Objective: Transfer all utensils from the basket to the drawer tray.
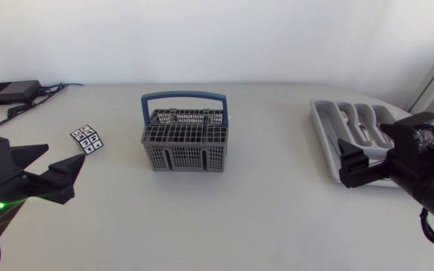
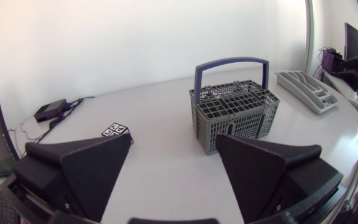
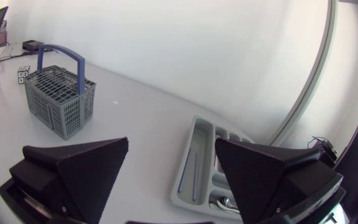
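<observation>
Nearest the camera, the left hand (image 2: 173, 143) hangs low over the left side of the table (image 1: 262, 218), its two wedge fingers spread wide with nothing between them, pointing toward the cutlery basket (image 1: 183, 143) but well apart from it. The right hand (image 3: 171, 142) is likewise released and empty, poised just above the near end of the drawer tray (image 1: 324, 128) with its arm coming in from the right. Further in, the grey basket stands upright mid-table with its blue handle (image 1: 183, 96) raised. No utensil pokes above its grid top in any view, though the depths of its compartments are hidden. The tray lies on the right side of the table and already holds cutlery: a slim bluish piece (image 3: 195, 173) rests in the long compartment, and shiny spoon-like pieces (image 3: 224, 202) sit in the one beside it. By my reading the transfer is finished or very nearly so, with at most something short hidden inside the basket. Beyond the left hand a small marker cube sits on the table, and a black box (image 1: 9, 92) sits at the far left corner.
</observation>
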`<state>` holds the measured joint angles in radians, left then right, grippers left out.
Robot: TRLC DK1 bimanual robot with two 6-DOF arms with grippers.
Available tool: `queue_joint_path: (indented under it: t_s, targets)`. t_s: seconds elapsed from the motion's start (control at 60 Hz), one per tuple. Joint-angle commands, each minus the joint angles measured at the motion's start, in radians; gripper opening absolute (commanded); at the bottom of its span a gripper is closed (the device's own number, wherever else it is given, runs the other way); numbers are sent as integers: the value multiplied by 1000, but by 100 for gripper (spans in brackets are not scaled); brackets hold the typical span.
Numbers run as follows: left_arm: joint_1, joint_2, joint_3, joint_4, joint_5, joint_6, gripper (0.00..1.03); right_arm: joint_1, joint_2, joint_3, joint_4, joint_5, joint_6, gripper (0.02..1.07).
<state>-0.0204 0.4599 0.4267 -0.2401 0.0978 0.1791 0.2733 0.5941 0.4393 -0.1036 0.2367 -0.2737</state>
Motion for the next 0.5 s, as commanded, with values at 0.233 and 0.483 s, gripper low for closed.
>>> queue_joint_path:
  t_s: [0.233, 0.483]
  targets:
    - [13, -177, -174, 94, -39, -80, 94, -62, -202, -160, 50, -29, 32, 102]
    - [16, -311, -293, 163, -67, -127, 94, -134, -336, -256, 69, -100, 115, 102]
